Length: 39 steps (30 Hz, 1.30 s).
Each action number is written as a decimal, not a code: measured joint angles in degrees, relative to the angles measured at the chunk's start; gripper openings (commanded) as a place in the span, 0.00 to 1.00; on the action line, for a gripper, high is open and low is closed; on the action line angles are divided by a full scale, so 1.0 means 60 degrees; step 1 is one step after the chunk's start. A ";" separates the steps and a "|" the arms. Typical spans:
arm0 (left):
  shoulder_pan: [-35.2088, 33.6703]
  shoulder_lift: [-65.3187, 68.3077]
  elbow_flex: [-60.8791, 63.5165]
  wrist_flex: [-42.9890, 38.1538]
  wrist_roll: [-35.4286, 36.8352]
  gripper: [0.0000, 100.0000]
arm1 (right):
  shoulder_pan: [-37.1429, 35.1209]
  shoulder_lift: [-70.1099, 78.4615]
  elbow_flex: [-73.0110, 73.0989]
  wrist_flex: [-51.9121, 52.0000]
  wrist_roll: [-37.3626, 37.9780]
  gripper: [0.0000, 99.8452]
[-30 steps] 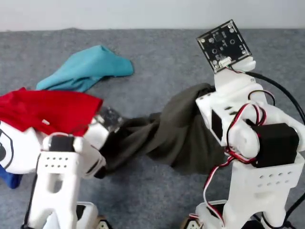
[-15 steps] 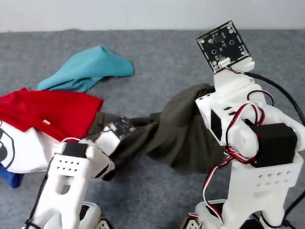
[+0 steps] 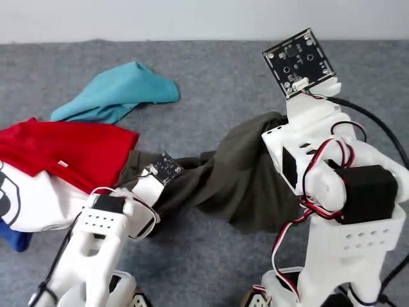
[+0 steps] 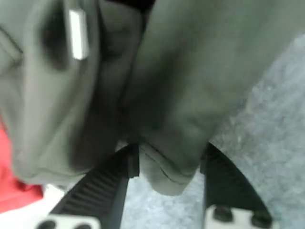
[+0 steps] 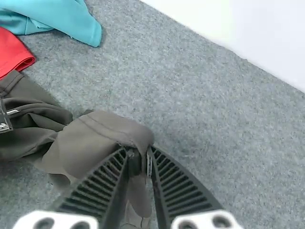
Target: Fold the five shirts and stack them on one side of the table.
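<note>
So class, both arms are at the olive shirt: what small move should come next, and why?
Probably shut the left gripper. Its jaws stand open around a fold of the olive shirt, while the right gripper pinches another edge, so both could then spread it flat.

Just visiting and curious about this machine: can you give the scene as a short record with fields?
Surface: grey table
Shirt in hand: olive shirt, bunched, unfolded
Right end effector: shut on the olive shirt's edge
Left end effector: open, olive cloth between its jaws
Other shirts: teal shirt, red shirt, white shirt, blue shirt
</note>
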<state>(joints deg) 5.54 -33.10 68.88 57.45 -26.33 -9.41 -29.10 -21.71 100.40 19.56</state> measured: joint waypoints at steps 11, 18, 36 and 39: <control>0.0059 0.1817 -0.0527 -0.0454 -0.0044 0.07 | 0.0000 0.0000 0.0000 0.0000 0.0000 0.01; 0.0147 0.1978 -0.0733 -0.0791 0.0000 0.01 | 0.0000 0.0000 0.0000 0.0000 0.0000 0.01; 0.0044 0.2022 -0.4469 0.3355 0.0000 0.01 | 0.0000 0.0000 0.0015 0.0015 0.0000 0.01; 0.0044 0.2022 -0.5216 0.3399 0.0000 0.01 | 0.0000 0.0000 0.0396 -0.0278 0.0000 0.01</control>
<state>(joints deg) 5.80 -20.97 37.58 77.85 -26.33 -9.41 -29.10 -19.34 98.73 19.56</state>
